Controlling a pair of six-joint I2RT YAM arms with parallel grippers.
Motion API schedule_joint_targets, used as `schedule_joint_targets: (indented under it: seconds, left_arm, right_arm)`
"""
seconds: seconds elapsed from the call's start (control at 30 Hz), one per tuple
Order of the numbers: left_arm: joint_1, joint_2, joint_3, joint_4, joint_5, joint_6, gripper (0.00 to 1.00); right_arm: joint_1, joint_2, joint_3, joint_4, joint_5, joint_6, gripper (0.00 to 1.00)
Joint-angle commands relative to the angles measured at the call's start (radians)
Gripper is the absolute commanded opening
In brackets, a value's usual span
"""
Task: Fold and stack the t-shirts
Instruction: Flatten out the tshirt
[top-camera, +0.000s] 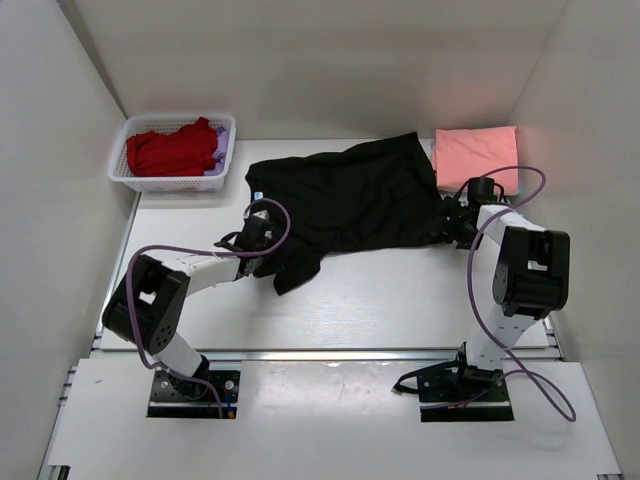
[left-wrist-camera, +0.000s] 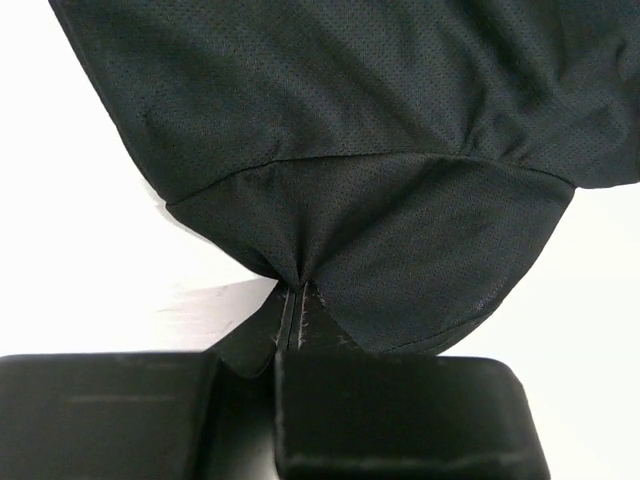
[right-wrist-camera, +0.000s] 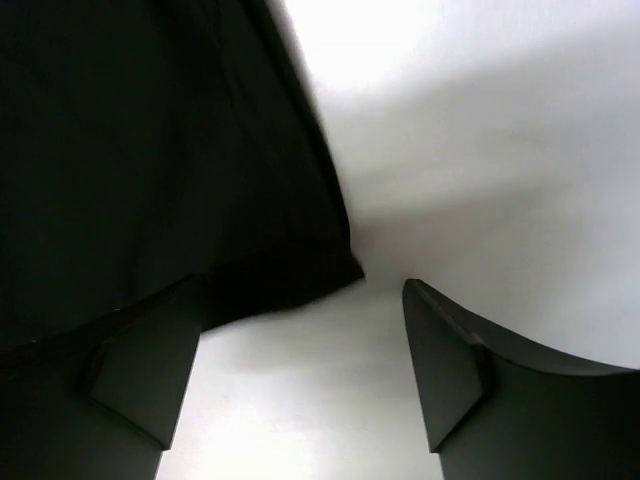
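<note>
The black t-shirt (top-camera: 350, 195) lies spread across the middle of the table, one sleeve trailing toward the front left. My left gripper (top-camera: 262, 243) is shut on that sleeve's edge; the left wrist view shows the fabric (left-wrist-camera: 380, 170) puckered into the closed tips of the gripper (left-wrist-camera: 293, 300). My right gripper (top-camera: 452, 222) is open at the shirt's right edge. In the right wrist view the shirt's corner (right-wrist-camera: 200, 200) lies between the open fingertips, reaching from the left finger nearly to the right one. A folded salmon-pink t-shirt (top-camera: 476, 155) lies at the back right. The red t-shirt (top-camera: 172, 150) and lilac t-shirt (top-camera: 218, 157) sit in the basket.
The white lattice basket (top-camera: 120, 172) stands at the back left corner. White walls enclose the table at the back and on both sides. Purple cables loop off both arms. Bare table shows in front of the black shirt (top-camera: 390, 290).
</note>
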Motion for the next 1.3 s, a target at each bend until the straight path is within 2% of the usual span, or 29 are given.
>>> schedule_joint_targets:
  seconds: [0.0, 0.03, 0.07, 0.1, 0.13, 0.27, 0.37, 0.47, 0.53, 0.63, 0.87, 1.07, 1.27]
  left_arm:
    - [0.011, -0.022, -0.059, -0.104, -0.032, 0.045, 0.00]
    - [0.005, -0.029, -0.061, -0.104, -0.034, 0.044, 0.00]
    - [0.009, -0.041, -0.067, -0.105, -0.028, 0.050, 0.00]
    - [0.011, -0.044, -0.076, -0.104, -0.029, 0.050, 0.00]
    - [0.019, -0.058, -0.082, -0.102, -0.026, 0.052, 0.00]
    - [0.069, -0.131, -0.027, -0.105, -0.026, 0.052, 0.00]
    - [0.135, -0.193, 0.089, -0.119, -0.057, 0.075, 0.00]
    - [0.180, -0.233, 0.293, -0.122, -0.106, 0.125, 0.00]
    - [0.183, -0.251, 0.461, -0.090, -0.126, 0.165, 0.00]
    - [0.192, -0.277, 0.629, -0.067, -0.109, 0.167, 0.00]
    - [0.201, -0.320, 0.908, -0.102, -0.136, 0.188, 0.00]
    - [0.233, -0.299, 1.001, -0.101, -0.111, 0.162, 0.00]
    - [0.247, -0.224, 1.007, -0.082, -0.097, 0.164, 0.00]
  right_arm:
    - [0.013, 0.051, 0.063, 0.006, 0.007, 0.014, 0.72]
    - [0.015, 0.060, 0.071, 0.003, 0.001, 0.017, 0.68]
    - [0.019, 0.068, 0.083, -0.003, -0.020, 0.014, 0.31]
    - [0.010, 0.078, 0.100, -0.006, -0.061, 0.012, 0.09]
    - [0.012, 0.091, 0.115, -0.041, -0.078, 0.018, 0.00]
    - [0.026, 0.019, 0.195, -0.127, -0.115, 0.021, 0.00]
    - [0.019, -0.067, 0.242, -0.169, -0.146, 0.047, 0.00]
    - [0.012, -0.171, 0.359, -0.201, -0.161, 0.060, 0.00]
    - [0.016, -0.204, 0.504, -0.255, -0.163, 0.049, 0.00]
    - [0.000, -0.240, 0.676, -0.325, -0.160, 0.035, 0.00]
    - [-0.040, -0.394, 0.848, -0.322, -0.186, 0.040, 0.00]
    - [-0.056, -0.412, 0.874, -0.247, -0.226, 0.069, 0.00]
    - [0.002, -0.290, 0.954, -0.276, -0.232, 0.046, 0.00]
